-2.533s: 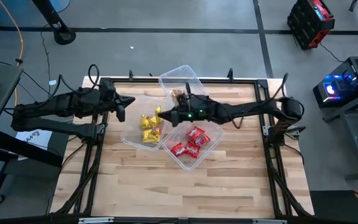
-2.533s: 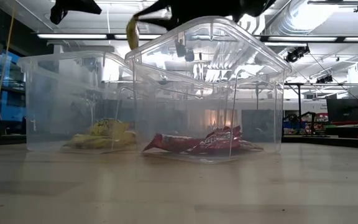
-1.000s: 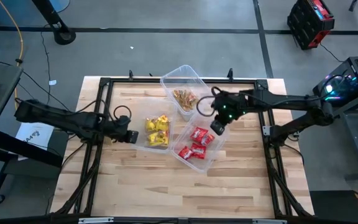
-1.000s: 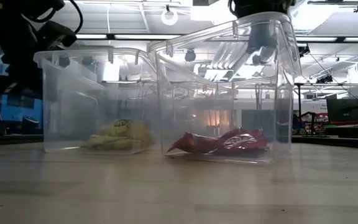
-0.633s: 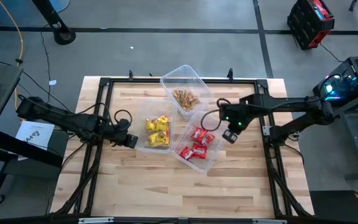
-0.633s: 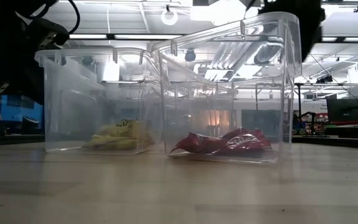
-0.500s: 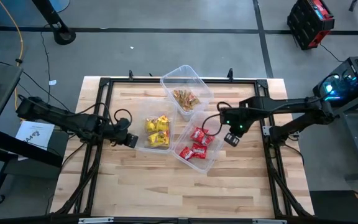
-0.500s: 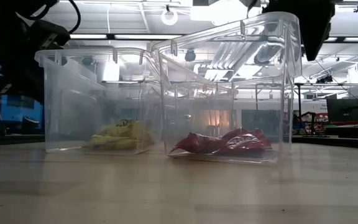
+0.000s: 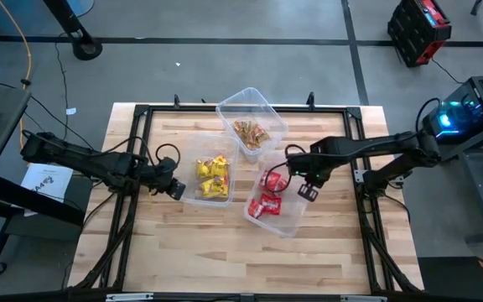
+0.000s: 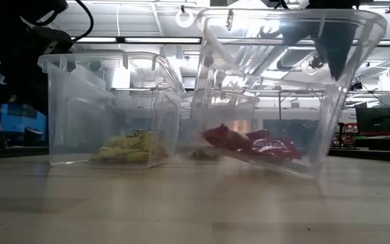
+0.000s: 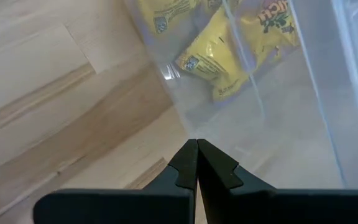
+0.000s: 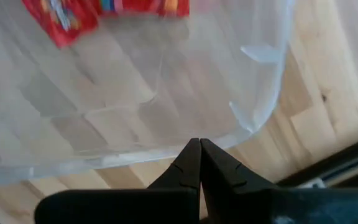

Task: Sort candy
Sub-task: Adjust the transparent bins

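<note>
Three clear tubs stand on the wooden table [image 9: 334,252]. The far one [image 9: 267,113] holds brown-gold candy [image 9: 250,132]. The left one [image 9: 193,195] holds yellow candy [image 9: 210,170], which also shows in the low view [image 10: 131,148]. The right tub [image 9: 285,223] holds red candy [image 9: 268,197] and stands tipped [image 10: 357,81]. My right gripper [image 9: 309,194] is shut at that tub's right rim. My left gripper [image 9: 177,190] is shut, its tips at the yellow tub's left wall [image 11: 229,124]. My left gripper has its shut tips beside the yellow tub's left wall [image 11: 216,134], well above its foot; I cannot tell whether they touch it. My right gripper points down from above, its shut fingertips [image 12: 194,155] on the red tub's right rim near a corner [image 12: 253,127]. The tub is tipped: its right bottom edge [image 10: 313,173] rests on the table and its left bottom edge [image 10: 205,139] is raised.
Black frame rails [image 9: 367,218] run along the table's left, right and far edges. Bare wood [image 9: 225,260] lies toward the near edge. Beyond the table are a grey floor, a red-and-black case [image 9: 418,29] and a lit device [image 9: 451,117].
My right gripper has gone toward the table's near edge and down, tipping until it points down. The red tub has turned a little and tipped, its left side lifted while its right bottom edge stays on the table. The red candy lies on the slanted floor.
</note>
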You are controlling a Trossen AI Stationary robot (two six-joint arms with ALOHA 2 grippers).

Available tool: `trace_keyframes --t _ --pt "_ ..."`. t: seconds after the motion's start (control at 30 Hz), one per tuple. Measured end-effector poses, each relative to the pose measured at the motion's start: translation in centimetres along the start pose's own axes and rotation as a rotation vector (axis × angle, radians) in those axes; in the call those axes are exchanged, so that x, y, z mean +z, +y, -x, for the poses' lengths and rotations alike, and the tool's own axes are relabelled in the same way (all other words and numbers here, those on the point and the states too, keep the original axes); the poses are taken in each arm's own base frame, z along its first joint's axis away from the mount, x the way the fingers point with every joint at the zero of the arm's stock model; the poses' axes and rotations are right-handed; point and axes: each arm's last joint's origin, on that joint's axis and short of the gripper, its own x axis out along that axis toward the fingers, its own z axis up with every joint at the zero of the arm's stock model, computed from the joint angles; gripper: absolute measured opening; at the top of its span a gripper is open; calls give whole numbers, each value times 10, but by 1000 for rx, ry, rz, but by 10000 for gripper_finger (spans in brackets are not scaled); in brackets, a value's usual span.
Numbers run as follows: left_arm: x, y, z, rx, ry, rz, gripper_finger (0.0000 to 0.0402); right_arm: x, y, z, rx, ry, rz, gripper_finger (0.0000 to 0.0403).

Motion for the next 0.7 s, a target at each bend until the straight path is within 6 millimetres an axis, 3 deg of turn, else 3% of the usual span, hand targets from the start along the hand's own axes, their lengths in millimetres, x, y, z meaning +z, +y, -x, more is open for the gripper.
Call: trace_keyframes --t 0.3,0.53,0.7 --pt "3 2 0 23 -44 -11 0 8 3 5 -52 -184 11 0" --pt "3 2 0 26 -39 -21 0 -13 -12 16 -116 -126 -77 0" --pt "1 2 0 11 23 -21 0 -16 -10 13 -28 -27 -66 0"
